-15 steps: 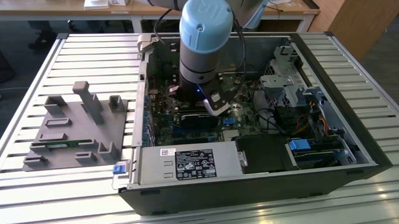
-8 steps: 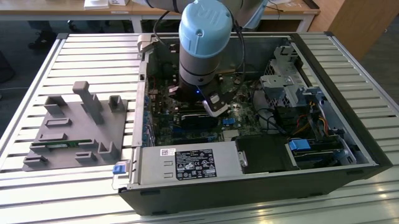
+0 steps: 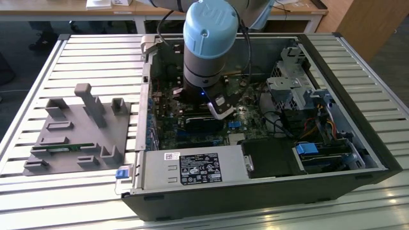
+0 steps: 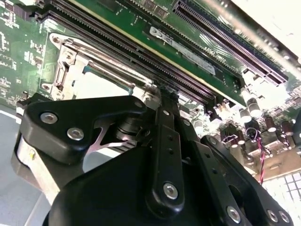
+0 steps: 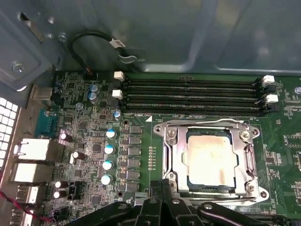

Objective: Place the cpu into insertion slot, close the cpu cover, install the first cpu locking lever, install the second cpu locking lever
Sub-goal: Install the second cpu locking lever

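In the insertion slot [image 5: 210,162]: one cpu [image 5: 210,157] | one cpu cover [image 5: 248,160] down | hand [image 5: 162,186] fingers together, empty

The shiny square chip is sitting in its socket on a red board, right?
Not quite. The cpu does sit in the insertion slot, with the cpu cover framing it, but the board is green, not red. The first wrist view shows it.

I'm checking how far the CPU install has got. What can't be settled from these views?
- Levers: whether they are latched is too fine to tell in the first wrist view, where the cover lies over the cpu.
- Socket's near edge: hidden by the gripper.
- Exterior view: the arm hides the socket.
- Second wrist view: the gripper's black links block most of the socket.
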Robot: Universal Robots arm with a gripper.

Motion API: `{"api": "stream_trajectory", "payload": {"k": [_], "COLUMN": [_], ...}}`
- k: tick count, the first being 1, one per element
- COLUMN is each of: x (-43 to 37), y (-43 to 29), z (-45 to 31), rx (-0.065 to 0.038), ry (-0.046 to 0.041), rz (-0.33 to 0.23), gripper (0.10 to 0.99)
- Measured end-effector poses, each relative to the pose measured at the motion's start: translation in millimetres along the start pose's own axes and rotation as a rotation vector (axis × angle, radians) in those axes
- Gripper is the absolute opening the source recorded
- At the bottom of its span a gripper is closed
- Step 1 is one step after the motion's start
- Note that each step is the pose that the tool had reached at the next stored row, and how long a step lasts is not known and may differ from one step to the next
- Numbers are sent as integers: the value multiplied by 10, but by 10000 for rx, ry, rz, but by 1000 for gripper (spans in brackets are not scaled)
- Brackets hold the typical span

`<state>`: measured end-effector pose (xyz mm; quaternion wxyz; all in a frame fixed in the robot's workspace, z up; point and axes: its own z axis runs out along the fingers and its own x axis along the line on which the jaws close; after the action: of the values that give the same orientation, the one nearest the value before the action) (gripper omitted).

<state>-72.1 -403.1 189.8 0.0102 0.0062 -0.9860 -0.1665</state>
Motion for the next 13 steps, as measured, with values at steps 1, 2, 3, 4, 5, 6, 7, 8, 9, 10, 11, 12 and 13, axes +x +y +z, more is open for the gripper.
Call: {"api": "stream_trajectory", "payload": {"k": [1, 2, 3, 4, 5, 6, 7, 8, 9, 10, 11, 12, 13], "x": [0, 0, 1, 1, 2, 2, 2, 3, 3, 3, 4, 4, 4], "y": [4, 9, 14, 22, 28, 34, 40, 47, 53, 59, 63, 68, 72], "z": [-9, -24, -43, -63, -83, -100, -117, -137, -155, -170, -184, -196, -208], "rx": [-5, 0, 3, 2, 2, 2, 3, 3, 3, 2, 3, 3, 2], "ry": [-2, -1, 1, 0, 0, 0, 1, 1, 1, 0, 1, 1, 1], "rz": [0, 0, 1, 1, 1, 1, 1, 1, 1, 1, 1, 1, 1], "gripper": [106, 106, 106, 106, 106, 106, 106, 106, 106, 106, 106, 106, 106]}}
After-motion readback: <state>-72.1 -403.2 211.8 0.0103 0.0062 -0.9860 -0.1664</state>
